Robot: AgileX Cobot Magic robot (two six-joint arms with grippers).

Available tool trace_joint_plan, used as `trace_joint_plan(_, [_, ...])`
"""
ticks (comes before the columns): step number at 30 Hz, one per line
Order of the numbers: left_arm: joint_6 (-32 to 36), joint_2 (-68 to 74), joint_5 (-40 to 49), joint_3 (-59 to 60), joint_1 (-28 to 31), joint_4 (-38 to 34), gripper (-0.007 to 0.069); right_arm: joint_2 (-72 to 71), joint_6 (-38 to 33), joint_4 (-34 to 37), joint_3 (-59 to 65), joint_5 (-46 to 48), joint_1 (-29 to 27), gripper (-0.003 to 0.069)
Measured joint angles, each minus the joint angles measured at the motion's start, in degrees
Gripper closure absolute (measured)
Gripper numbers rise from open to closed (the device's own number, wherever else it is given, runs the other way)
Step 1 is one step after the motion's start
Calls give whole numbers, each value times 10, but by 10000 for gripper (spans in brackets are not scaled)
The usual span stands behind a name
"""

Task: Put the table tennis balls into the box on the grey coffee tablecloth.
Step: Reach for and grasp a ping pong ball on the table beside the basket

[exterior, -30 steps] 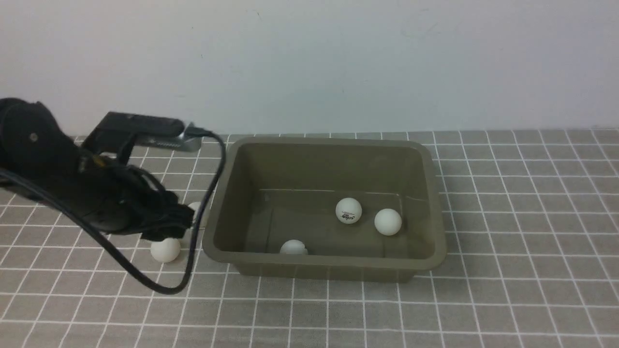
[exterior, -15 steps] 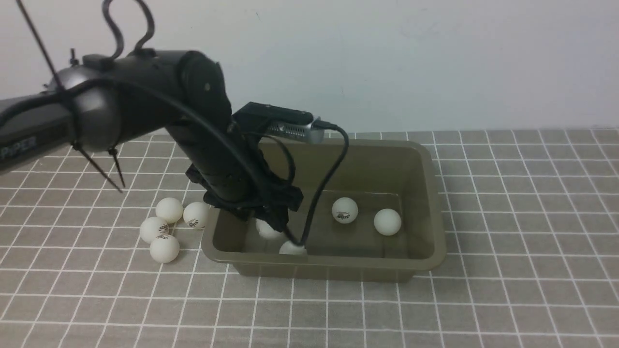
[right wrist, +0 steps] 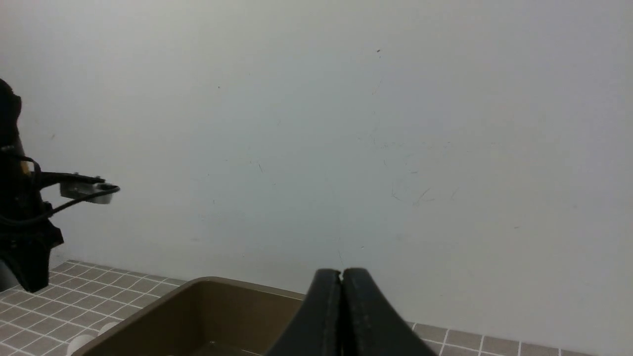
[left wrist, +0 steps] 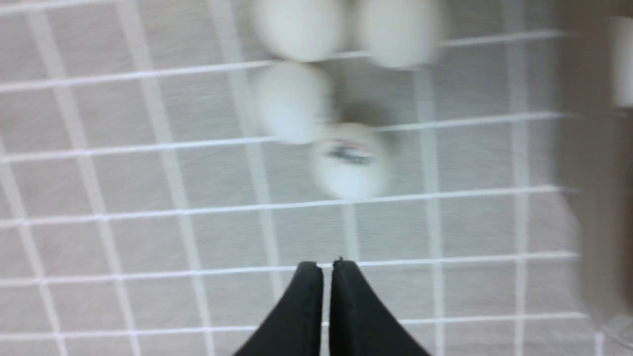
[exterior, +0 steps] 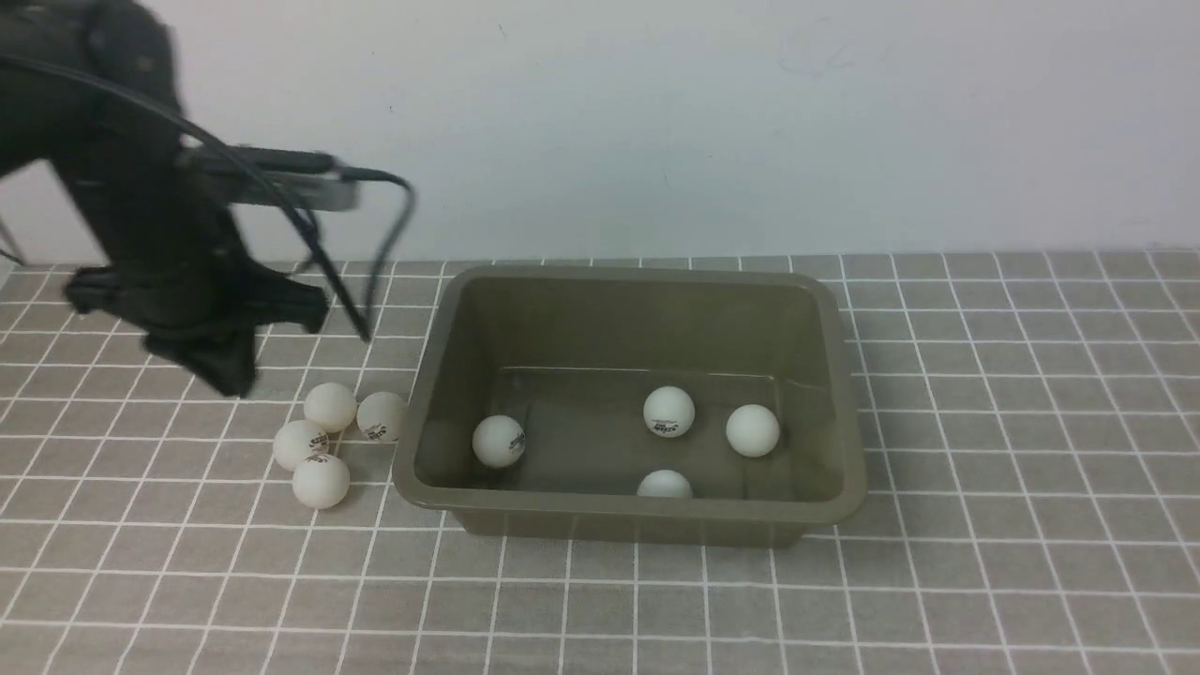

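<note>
The olive-grey box (exterior: 469,300) sits on the grey coffee tablecloth (exterior: 984,469). Several white table tennis balls lie inside it, among them one at the left (exterior: 498,441) and one with a logo (exterior: 669,412). Several more balls lie clustered on the cloth left of the box (exterior: 321,480). My left gripper (exterior: 230,380) hangs shut and empty just behind that cluster. In the left wrist view its tips (left wrist: 326,264) are together, short of a logo ball (left wrist: 352,160). My right gripper (right wrist: 341,273) is shut and empty, raised above the box (right wrist: 198,311) and facing the wall.
A pale wall (exterior: 656,122) stands right behind the cloth. The left arm's cable (exterior: 389,225) loops near the box's far left corner. The box wall shows at the edge of the left wrist view (left wrist: 598,148).
My left arm has pulled out of the box and swung left over the loose balls. One more ball now lies in the box, and the front ball has rolled right.
</note>
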Motion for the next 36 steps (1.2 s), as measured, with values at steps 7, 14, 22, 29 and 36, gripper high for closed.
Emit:
trace_joint_plan(7, [34,8,-8,22,18,-76,560,0,0,0,0,0,0,669])
trace_joint_plan(14, [36,75,-44,25,-19,-70,260,0,0,0,0,0,0,669])
trace_joint_plan(22, [-1,130,-85,25,-22,-52,146,0,0,0,0,0,0,669])
trace_joint_plan(29, [-10,155,-89,25,-22,-52,189,0,0,0,0,0,0,669])
trace_joint_plan(36, [-9,163,-65,23,-22,-39,272,0,0,0,0,0,0,669])
